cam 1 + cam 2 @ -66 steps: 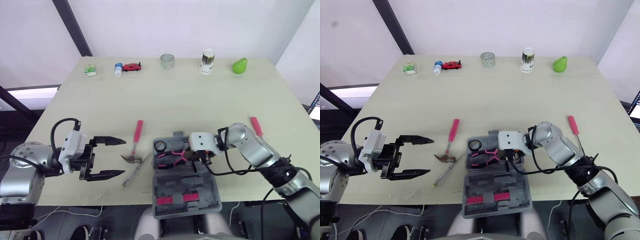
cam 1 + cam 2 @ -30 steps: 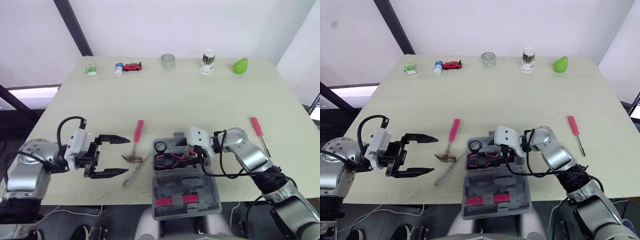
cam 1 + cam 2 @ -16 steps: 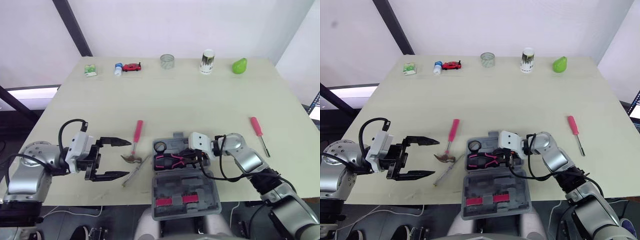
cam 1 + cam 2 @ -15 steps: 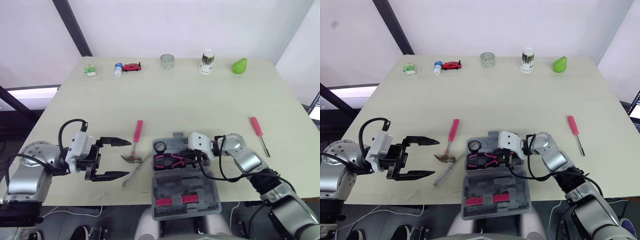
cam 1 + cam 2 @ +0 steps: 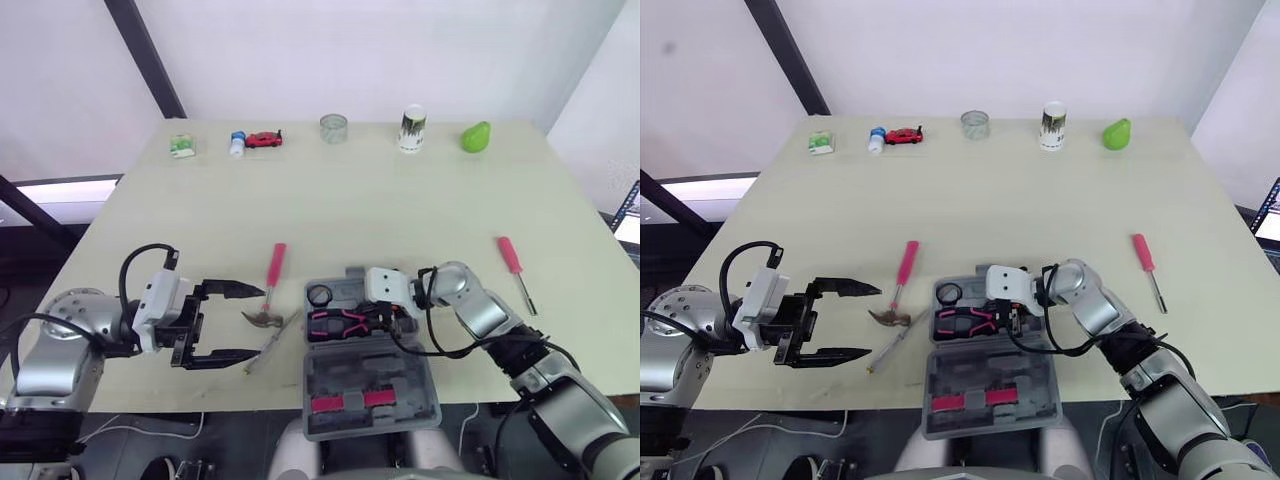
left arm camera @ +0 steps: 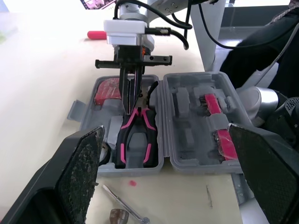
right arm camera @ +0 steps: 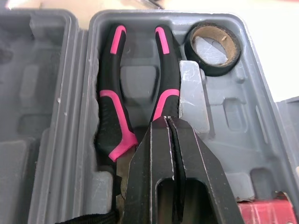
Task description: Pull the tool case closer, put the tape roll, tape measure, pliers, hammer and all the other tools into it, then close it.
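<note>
Edged closer to the hammer (image 5: 272, 278) over the last two seconds, the left gripper (image 5: 875, 321) is held well above the table (image 5: 400, 200) with its jaws spread wide and nothing between them. The hammer's steel head is seen just beyond the fingertips, in line with the gap, and its pink handle runs away past the far finger. A slim metal tool (image 5: 268, 345) is lying just off the near fingertip, beside the hammer's head.

The right gripper (image 7: 166, 121) has been shifted a touch toward the left arm and is poised over the open tool case (image 5: 395, 372), jaws pressed together and gripping nothing. Its tips are pointed down at the head of the pliers (image 7: 107, 93), which are settled in their moulded slot with the pink-and-black handles stretching straight out ahead of the jaws. Whether the tips are touching the pliers cannot be told. The tape roll (image 7: 212, 71) is seated in its own recess just to one side of the handles. A red object (image 6: 107, 91) sits in the case behind the closed fingers. A pink-handled screwdriver (image 5: 511, 255) is left on the table, well apart from both grippers.
</note>
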Action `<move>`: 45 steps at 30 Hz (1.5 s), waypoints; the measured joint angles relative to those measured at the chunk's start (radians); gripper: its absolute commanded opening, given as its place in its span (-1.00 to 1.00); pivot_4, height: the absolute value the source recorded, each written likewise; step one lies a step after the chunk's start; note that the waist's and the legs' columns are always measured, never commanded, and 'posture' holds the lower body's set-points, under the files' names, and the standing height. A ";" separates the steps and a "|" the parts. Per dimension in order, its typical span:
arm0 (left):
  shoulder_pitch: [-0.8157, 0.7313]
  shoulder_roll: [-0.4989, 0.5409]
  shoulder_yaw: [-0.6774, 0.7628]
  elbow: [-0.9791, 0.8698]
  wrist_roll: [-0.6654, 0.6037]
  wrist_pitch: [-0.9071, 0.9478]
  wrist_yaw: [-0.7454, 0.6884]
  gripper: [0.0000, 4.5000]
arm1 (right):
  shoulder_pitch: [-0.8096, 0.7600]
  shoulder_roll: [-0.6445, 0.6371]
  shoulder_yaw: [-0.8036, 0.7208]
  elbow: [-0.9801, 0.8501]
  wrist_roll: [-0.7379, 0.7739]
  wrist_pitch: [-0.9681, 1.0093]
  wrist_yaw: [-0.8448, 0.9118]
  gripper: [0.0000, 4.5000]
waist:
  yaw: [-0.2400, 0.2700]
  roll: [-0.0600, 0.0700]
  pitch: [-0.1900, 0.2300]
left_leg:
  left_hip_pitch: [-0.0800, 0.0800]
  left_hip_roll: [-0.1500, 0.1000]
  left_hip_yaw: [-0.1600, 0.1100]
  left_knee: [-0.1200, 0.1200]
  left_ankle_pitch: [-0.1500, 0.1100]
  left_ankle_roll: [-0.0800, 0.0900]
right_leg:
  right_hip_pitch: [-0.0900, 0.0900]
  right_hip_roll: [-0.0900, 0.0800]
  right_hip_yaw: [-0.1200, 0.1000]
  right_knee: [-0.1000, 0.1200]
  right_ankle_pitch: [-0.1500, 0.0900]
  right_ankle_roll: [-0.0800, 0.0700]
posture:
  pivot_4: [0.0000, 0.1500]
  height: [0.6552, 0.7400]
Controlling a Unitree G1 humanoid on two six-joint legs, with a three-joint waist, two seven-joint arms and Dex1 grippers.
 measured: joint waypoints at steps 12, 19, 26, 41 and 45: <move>0.027 -0.012 -0.001 -0.028 0.010 0.052 0.029 1.00 | 0.042 0.034 -0.001 0.028 -0.039 -0.014 -0.064 -0.99 | 0.001 -0.003 -0.023 | 0.021 0.001 0.000 -0.005 0.000 0.000 | 0.017 -0.001 0.001 -0.002 -0.004 -0.006 | 1.00 1.00; 0.028 -0.048 -0.001 -0.028 0.013 0.066 0.083 1.00 | 0.156 0.052 -0.121 -0.029 0.062 -0.022 -0.119 -0.99 | 0.001 -0.001 -0.017 | 0.016 0.001 0.000 -0.006 0.000 0.000 | 0.012 -0.001 0.003 -0.002 -0.004 -0.006 | 1.00 1.00; 0.097 -0.089 0.073 -0.010 0.012 0.078 0.182 1.00 | 0.320 0.023 -0.331 -0.292 0.203 0.010 -0.224 -0.99 | -0.001 0.005 -0.008 | -0.008 0.001 -0.002 -0.002 0.000 0.000 | -0.008 0.000 0.002 -0.001 -0.001 -0.002 | 1.00 1.00; 0.327 -0.162 0.254 0.055 0.026 0.051 0.283 1.00 | 0.815 -0.118 -0.855 -0.477 0.486 -0.025 -0.292 -0.88 | 0.000 0.003 0.002 | -0.006 0.001 -0.001 -0.002 0.000 0.000 | -0.006 -0.001 -0.001 -0.002 -0.004 -0.005 | 1.00 1.00; 0.382 -0.181 0.302 0.101 0.029 0.030 0.292 1.00 | 0.960 -0.100 -0.968 -0.486 0.545 -0.054 -0.298 -0.23 | 0.003 0.003 0.002 | -0.006 0.001 -0.001 -0.003 0.000 0.000 | -0.004 -0.001 -0.001 -0.003 -0.004 -0.005 | 1.00 1.00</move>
